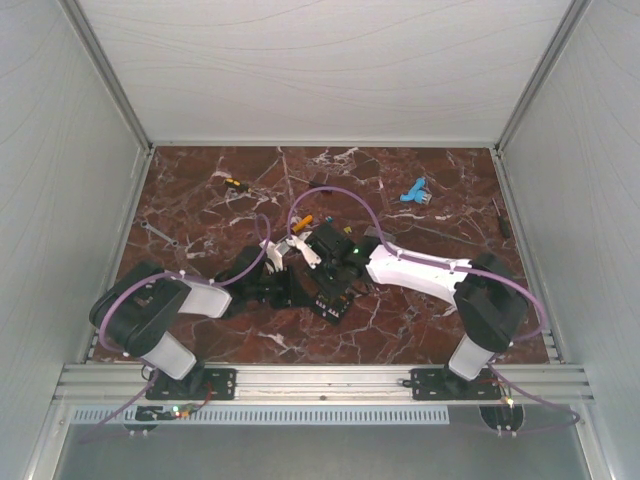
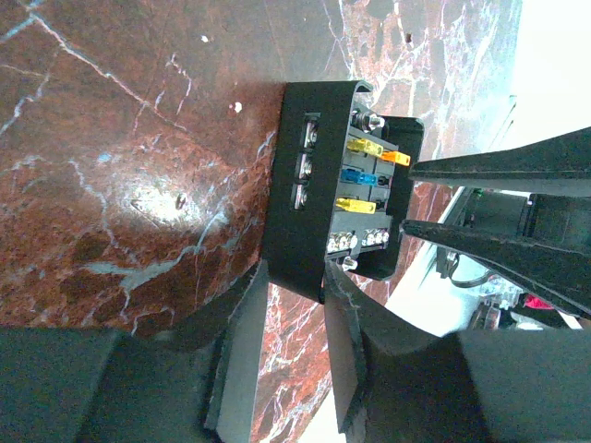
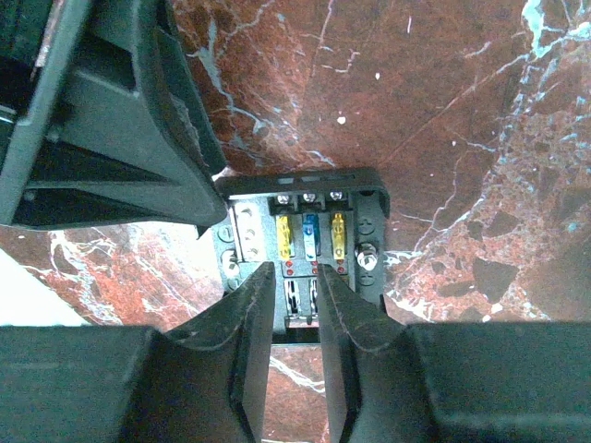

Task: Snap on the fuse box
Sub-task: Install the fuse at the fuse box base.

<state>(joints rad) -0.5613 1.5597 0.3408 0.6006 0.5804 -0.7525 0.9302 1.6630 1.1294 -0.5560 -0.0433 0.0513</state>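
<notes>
The left gripper is gripping the fuse box. Its two dark fingers are pressing on one side wall of the box, and the wall's edge is sitting in the narrow gap between their tips. The right gripper is reaching in from the opposite side with its fingers standing a little apart. Their tips are resting at the box's rim, and nothing is showing clamped between them. From the left wrist camera, those two fingers are appearing as dark wedges meeting the far edge of the box.

The fuse box is small, black and square. It is sitting on the table near the middle, between the two arms. Its open side is facing up and showing a row of small fuses, yellow, blue and yellow. An orange fuse is showing beside them from the left wrist camera, and silver screws are lining the edges.

The table is dark red marble with white veins. Farther back and to the right, well apart from the box, a small blue piece is lying on it.
</notes>
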